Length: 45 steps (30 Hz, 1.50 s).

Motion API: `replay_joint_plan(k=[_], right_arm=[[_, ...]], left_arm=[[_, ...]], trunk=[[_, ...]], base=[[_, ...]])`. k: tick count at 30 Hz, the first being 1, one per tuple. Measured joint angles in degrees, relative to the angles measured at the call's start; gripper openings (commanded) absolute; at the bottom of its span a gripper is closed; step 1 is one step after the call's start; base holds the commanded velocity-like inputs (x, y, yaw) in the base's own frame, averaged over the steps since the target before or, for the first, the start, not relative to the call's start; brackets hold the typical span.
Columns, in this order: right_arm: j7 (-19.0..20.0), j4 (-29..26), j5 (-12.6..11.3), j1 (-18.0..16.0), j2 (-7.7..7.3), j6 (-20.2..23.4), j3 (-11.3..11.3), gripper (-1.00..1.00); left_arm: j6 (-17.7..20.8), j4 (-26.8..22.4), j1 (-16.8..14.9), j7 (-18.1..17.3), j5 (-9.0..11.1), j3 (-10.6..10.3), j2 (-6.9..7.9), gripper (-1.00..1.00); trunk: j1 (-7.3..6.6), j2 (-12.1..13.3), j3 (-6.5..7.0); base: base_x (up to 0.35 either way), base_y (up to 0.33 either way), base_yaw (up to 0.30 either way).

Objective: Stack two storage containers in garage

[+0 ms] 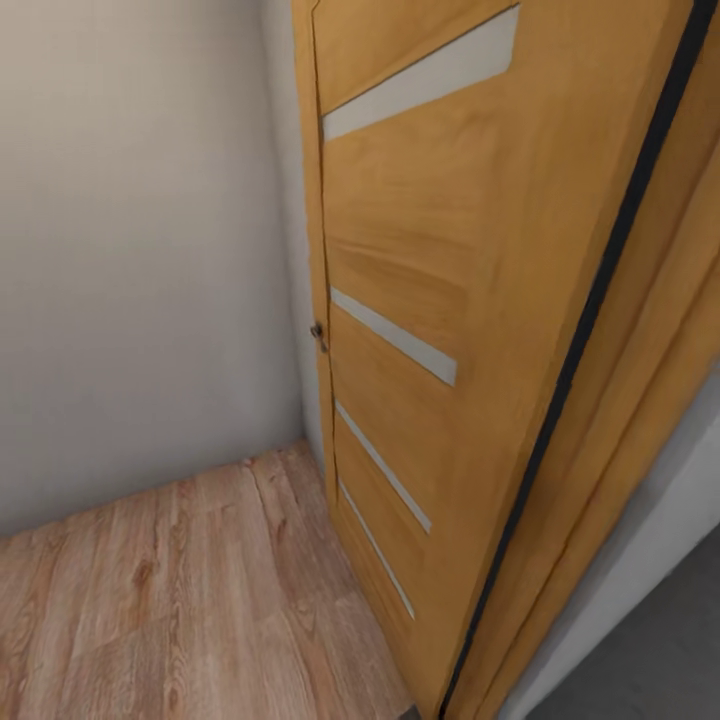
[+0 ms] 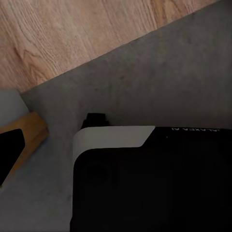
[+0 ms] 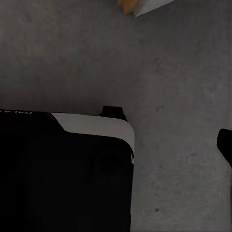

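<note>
Doorway shot: wood-panelled door [image 1: 440,300] hangs ajar over wood planks [image 1: 180,590], w/ grey concrete floor [image 2: 159,72] under the robot's base [image 2: 150,183]. Containers aren't visible, and grippers' state can't be told. Risk imo: base clips the door edge if it turns tight.

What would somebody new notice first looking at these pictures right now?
The big orange-brown wooden door with slanted pale strips fills the right of the head view, swung open against a cream wall, with light wood-plank flooring below it. In the left wrist view, those planks meet dark grey concrete floor along a straight edge, above the robot's black base. So the robot appears to sit right at a doorway threshold.
</note>
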Motion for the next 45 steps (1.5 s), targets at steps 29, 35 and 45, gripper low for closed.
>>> replay_joint_plan(k=[29,35,45], right_arm=[[0.00,0.00,-0.03,-0.01,-0.14,-0.06,0.00,1.00],[0.00,-0.02,-0.01,-0.01,-0.08,-0.06,0.00,1.00],[0.00,0.00,0.00,-0.02,-0.12,-0.08,0.00,1.00]], left_arm=[[0.00,-0.05,-0.01,0.02,0.14,0.00,0.00,1.00],[0.00,-0.04,-0.01,0.00,0.08,0.00,0.00,1.00],[0.00,-0.06,0.00,0.00,0.08,0.00,0.00,1.00]], trunk=[[0.00,0.00,0.00],[-0.01,0.00,0.00],[0.02,0.01,0.00]], base=[[0.044,0.000,0.192],[0.307,0.000,0.015],[0.222,0.000,0.125]])
